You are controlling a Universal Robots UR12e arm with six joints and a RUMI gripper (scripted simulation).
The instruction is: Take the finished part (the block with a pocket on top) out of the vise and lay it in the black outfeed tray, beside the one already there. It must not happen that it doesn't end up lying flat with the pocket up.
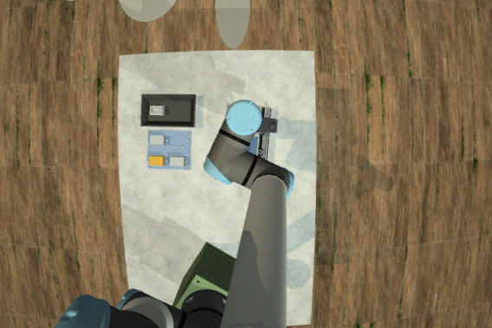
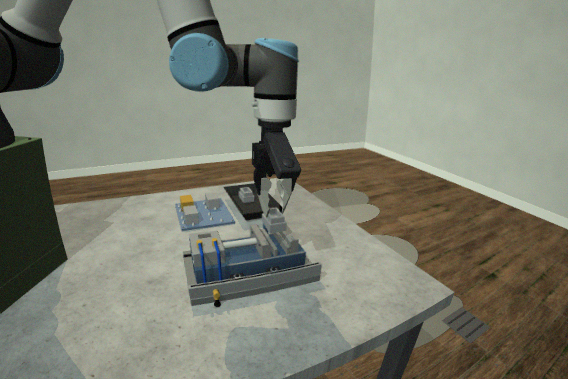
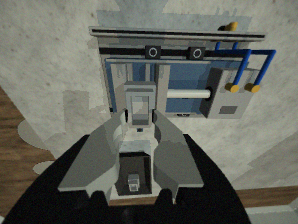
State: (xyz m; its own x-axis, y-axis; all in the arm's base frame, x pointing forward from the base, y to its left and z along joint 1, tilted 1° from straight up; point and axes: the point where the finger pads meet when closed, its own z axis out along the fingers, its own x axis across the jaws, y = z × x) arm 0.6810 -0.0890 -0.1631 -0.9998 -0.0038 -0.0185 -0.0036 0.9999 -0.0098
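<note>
The finished part (image 2: 274, 222) (image 3: 139, 103), a small grey block with a pocket on top, sits between my fingers just above the jaws of the vise (image 2: 240, 260) (image 3: 170, 95). My gripper (image 2: 273, 210) (image 3: 140, 109) is shut on it and points straight down. In the overhead view my wrist hides the part and most of the vise (image 1: 265, 132). The black outfeed tray (image 1: 182, 111) (image 2: 238, 204) lies beyond the vise, with one grey part (image 1: 157, 110) (image 2: 245, 194) in its left half.
A blue fixture plate (image 1: 170, 138) (image 2: 222, 215) next to the tray carries an orange block (image 1: 156, 161) (image 2: 187, 199) and two grey blocks. A green cabinet (image 1: 208, 268) (image 2: 25, 223) stands at the robot's base. The table edge (image 2: 440, 298) is close on the right.
</note>
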